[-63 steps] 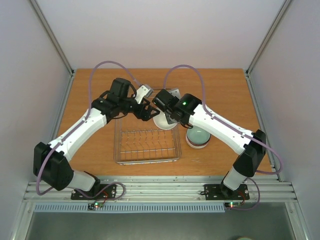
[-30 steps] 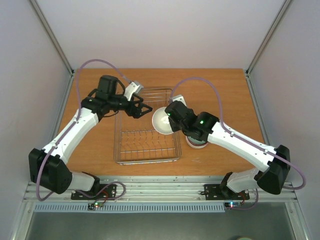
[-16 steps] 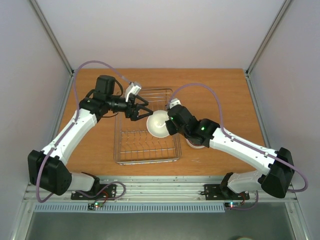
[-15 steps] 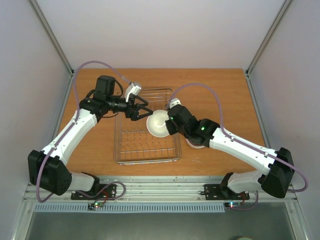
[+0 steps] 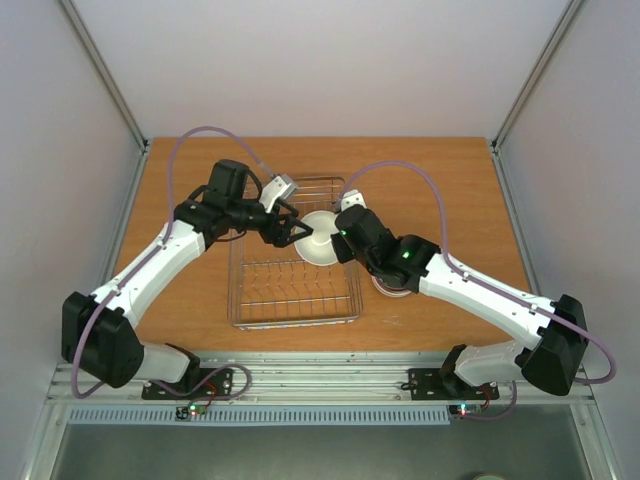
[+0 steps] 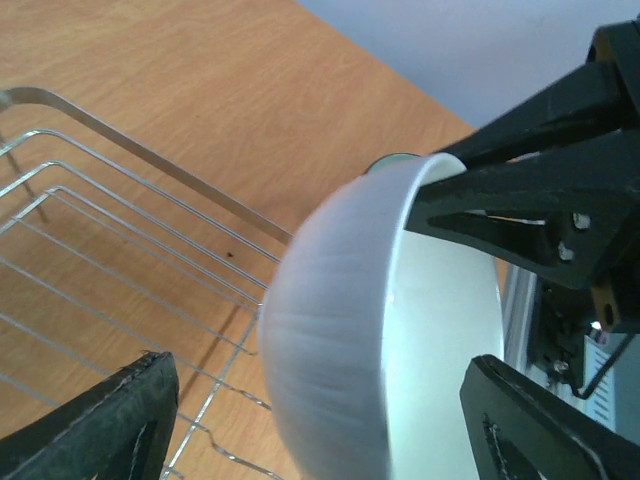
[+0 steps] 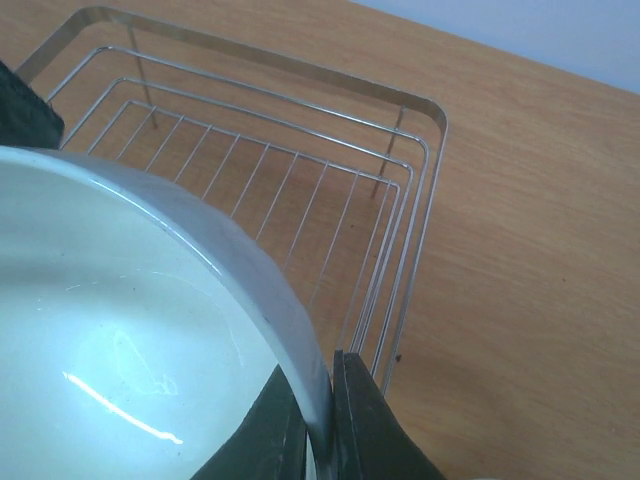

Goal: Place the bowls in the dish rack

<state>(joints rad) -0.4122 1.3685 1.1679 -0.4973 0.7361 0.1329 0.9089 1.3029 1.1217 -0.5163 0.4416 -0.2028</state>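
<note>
A white bowl (image 5: 322,240) hangs tilted on its side over the far part of the dish rack (image 5: 290,300). My right gripper (image 5: 338,236) is shut on its rim; in the right wrist view the two fingers (image 7: 352,425) pinch the bowl's (image 7: 120,330) wall. My left gripper (image 5: 297,233) is open, with its fingers (image 6: 105,425) on either side of the same bowl (image 6: 335,350) and not closed on it. More bowls sit stacked (image 5: 384,285) on the table right of the rack, mostly hidden under my right arm.
The wire rack (image 7: 300,180) holds nothing and lies on a wooden table (image 5: 450,190). The two arms meet closely over the rack's far end. Grey walls and metal posts enclose the table at left, right and back.
My left gripper is about where it was and straddles the white bowl. My right gripper has turned the bowl a little over the rack.
</note>
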